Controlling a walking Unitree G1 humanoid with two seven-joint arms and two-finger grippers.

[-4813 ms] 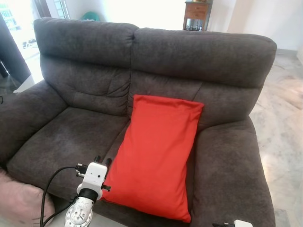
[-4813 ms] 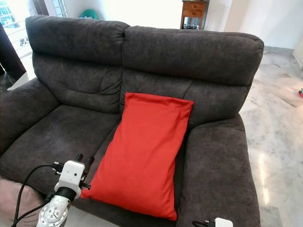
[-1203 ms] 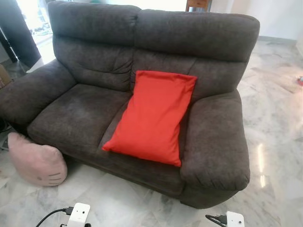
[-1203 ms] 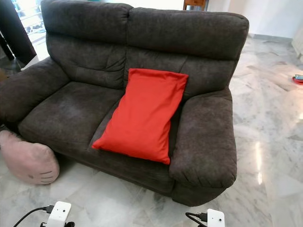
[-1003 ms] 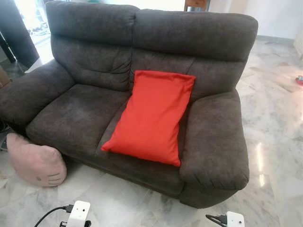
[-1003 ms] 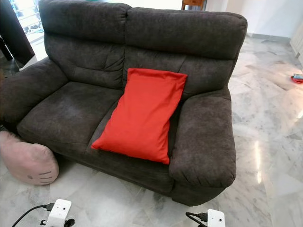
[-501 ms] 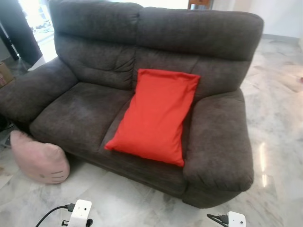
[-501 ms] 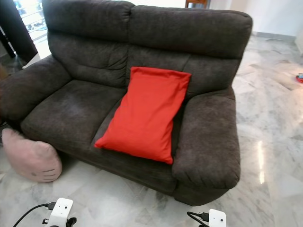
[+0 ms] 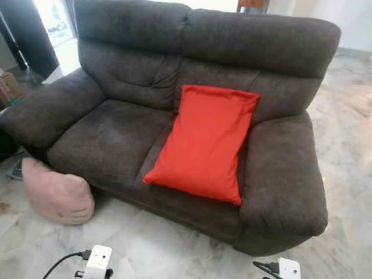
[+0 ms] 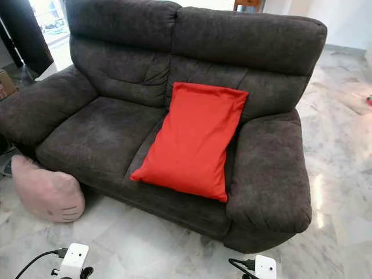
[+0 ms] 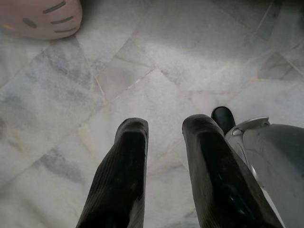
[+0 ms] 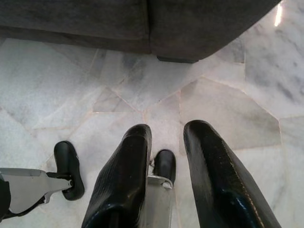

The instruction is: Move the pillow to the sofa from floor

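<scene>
The red pillow (image 9: 203, 142) lies on the dark grey sofa (image 9: 116, 139), propped lengthwise with its top edge leaning on the backrest and its side tucked against the right armrest (image 9: 283, 174), a pose that should keep it from sliding off the seat; judged from this, the move to the sofa looks complete. Both arms hang low over the marble floor (image 11: 190, 57): the left gripper (image 11: 164, 142) has its fingers slightly apart with nothing between them, and the right gripper (image 12: 166, 147) likewise hangs empty, fingers parted. A pink plush cushion (image 9: 57, 196) with a cat face sits on the floor against the sofa's left front corner. Nothing blocks the sofa front.
</scene>
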